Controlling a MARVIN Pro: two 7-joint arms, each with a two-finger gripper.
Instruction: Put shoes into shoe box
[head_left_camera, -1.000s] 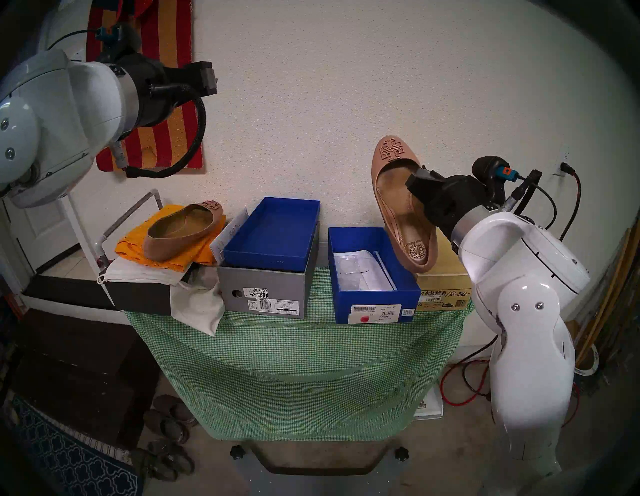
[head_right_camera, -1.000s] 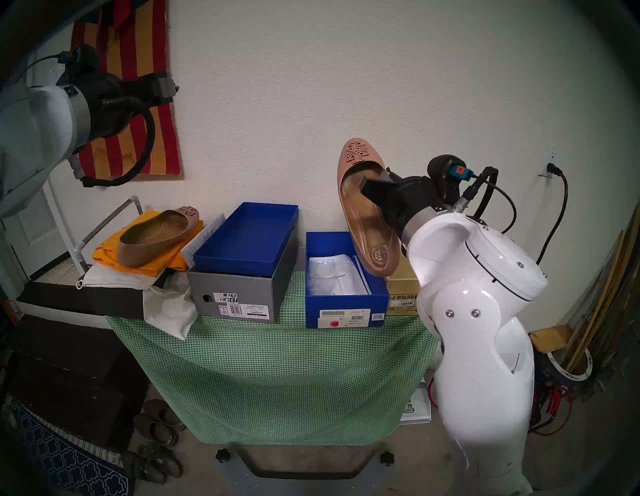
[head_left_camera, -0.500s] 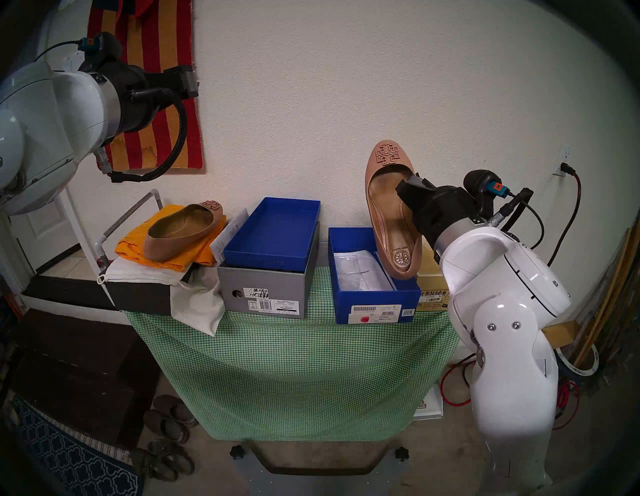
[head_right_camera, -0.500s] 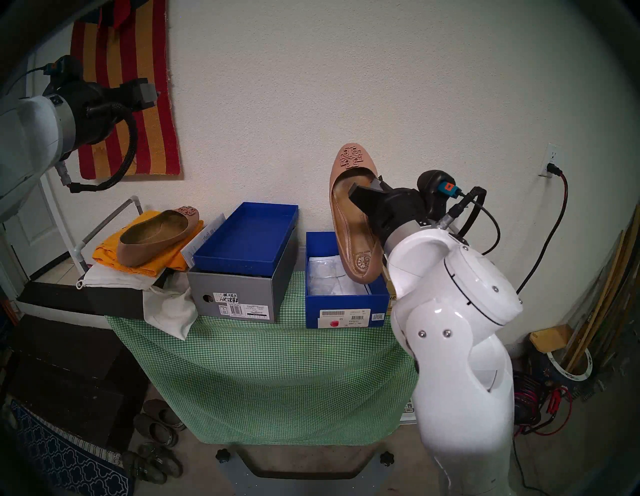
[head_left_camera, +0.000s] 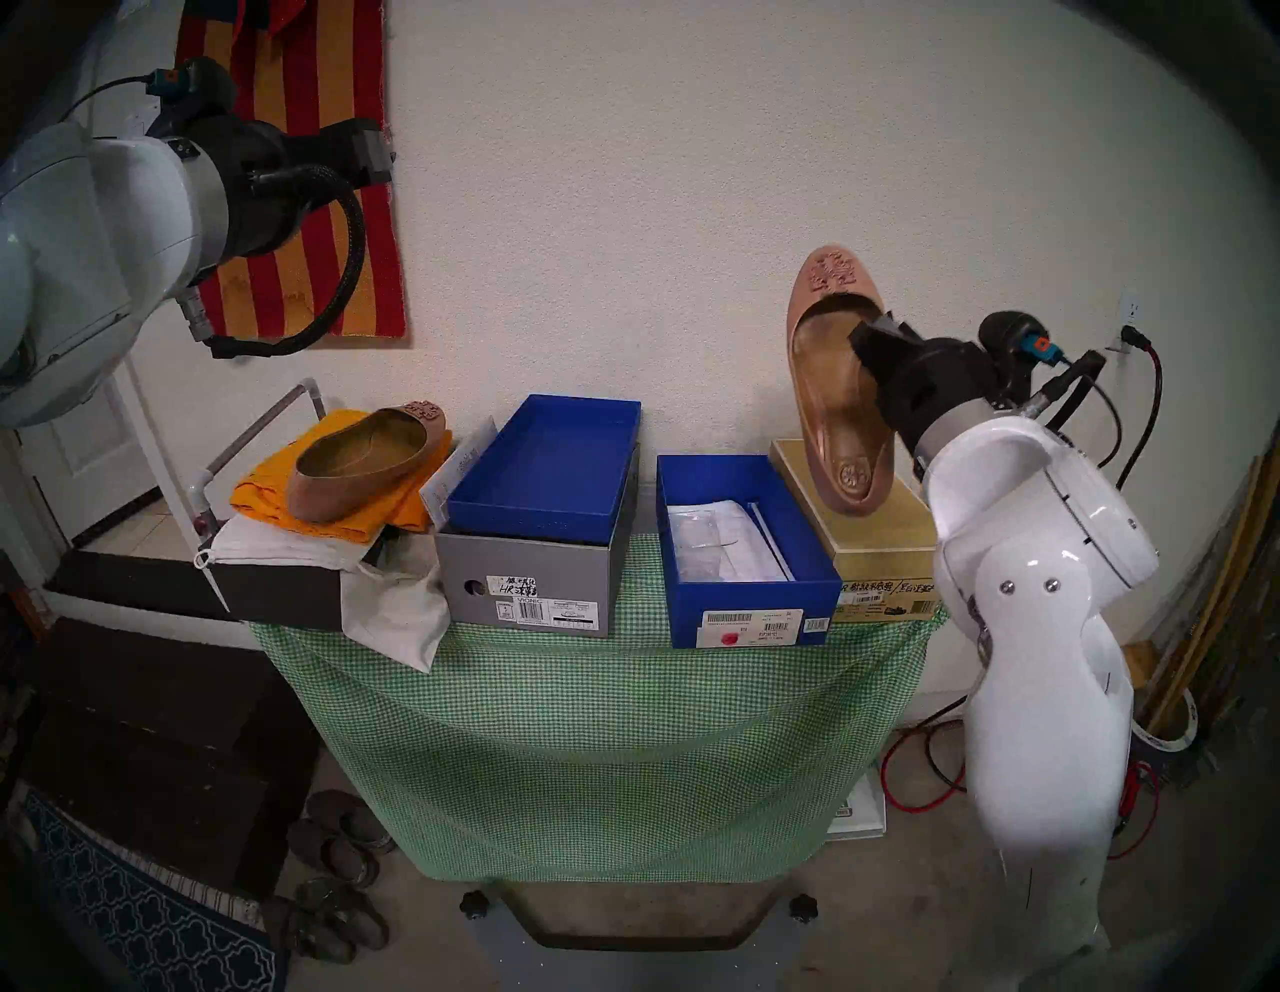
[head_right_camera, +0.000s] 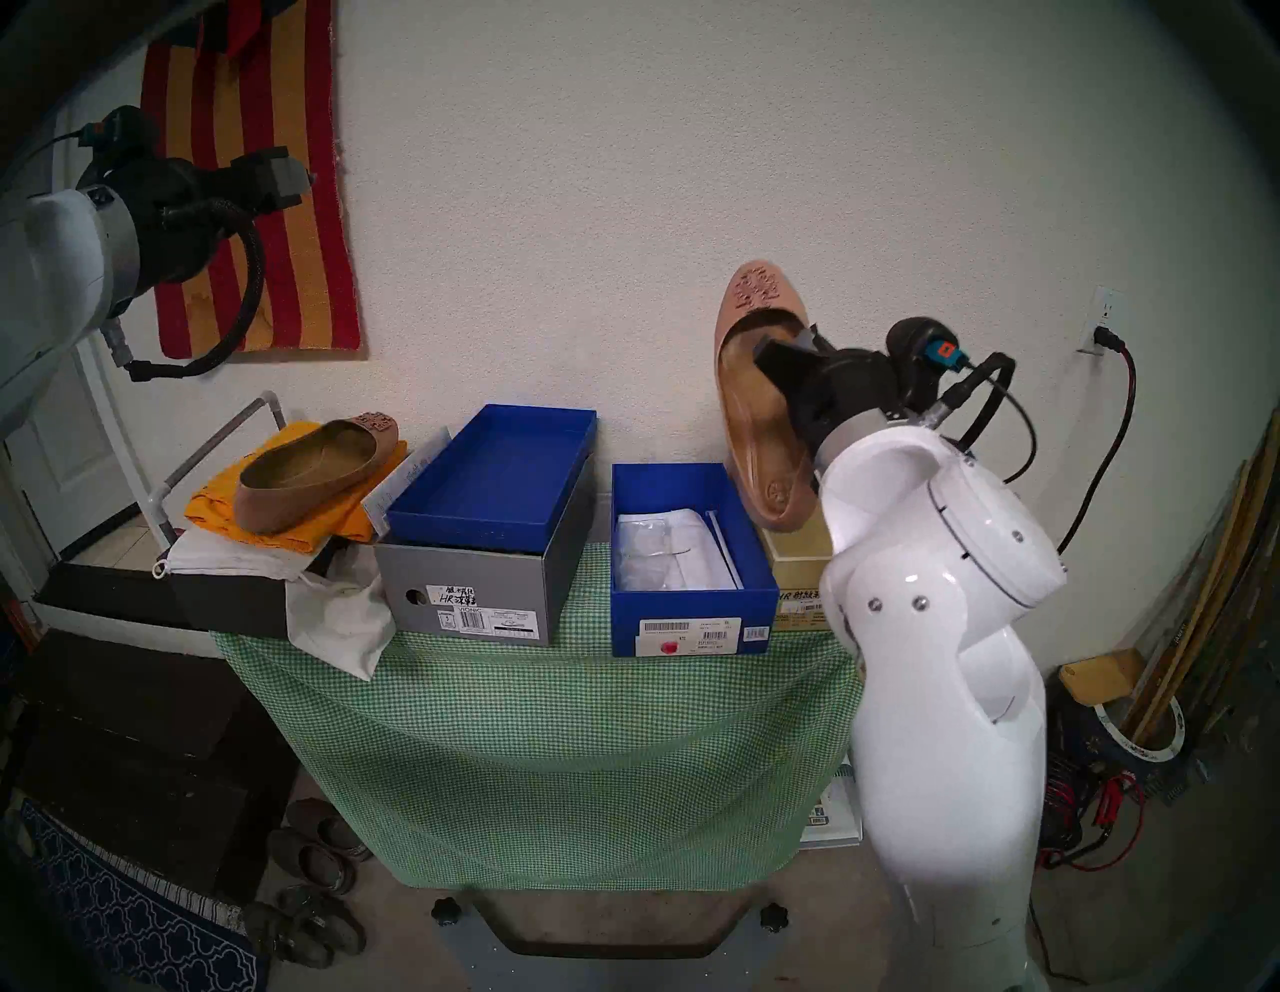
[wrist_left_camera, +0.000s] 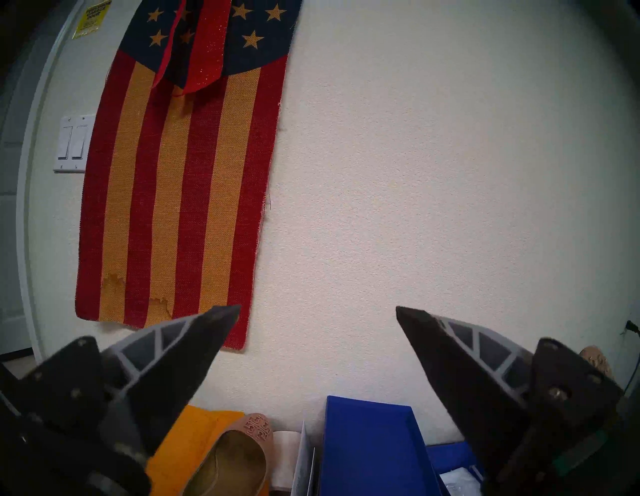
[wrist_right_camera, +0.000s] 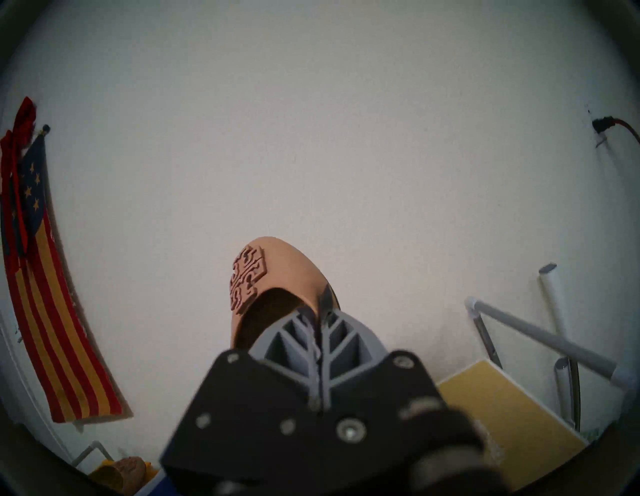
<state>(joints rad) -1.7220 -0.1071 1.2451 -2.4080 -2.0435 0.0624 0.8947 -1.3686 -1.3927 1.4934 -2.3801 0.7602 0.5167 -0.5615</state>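
Observation:
My right gripper (head_left_camera: 876, 339) is shut on the side edge of one tan-pink flat (head_left_camera: 834, 402), which hangs toe up and heel down above the gold box, to the right of the blue shoe box (head_left_camera: 751, 603). The right wrist view shows the shoe's emblem toe (wrist_right_camera: 277, 273) past the closed gripper (wrist_right_camera: 320, 322). The box is open with white paper inside. The other flat (head_left_camera: 367, 461) lies on an orange cloth at the far left. My left gripper (head_left_camera: 377, 156) is open and empty, high at the left by the wall; in its wrist view (wrist_left_camera: 318, 308) the jaws stand wide apart.
A grey box with a blue tray (head_left_camera: 526, 575) stands left of the shoe box. The gold box (head_left_camera: 880, 533) stands to its right. A green checked cloth (head_left_camera: 589, 727) covers the table. A white cloth bag (head_left_camera: 395, 609) hangs at the left. Dark slippers (head_left_camera: 339, 831) lie on the floor.
Half a second ago the right gripper held the shoe low over the blue box's right edge. It has swung right and up, over the gold box. The left gripper drew back slightly left.

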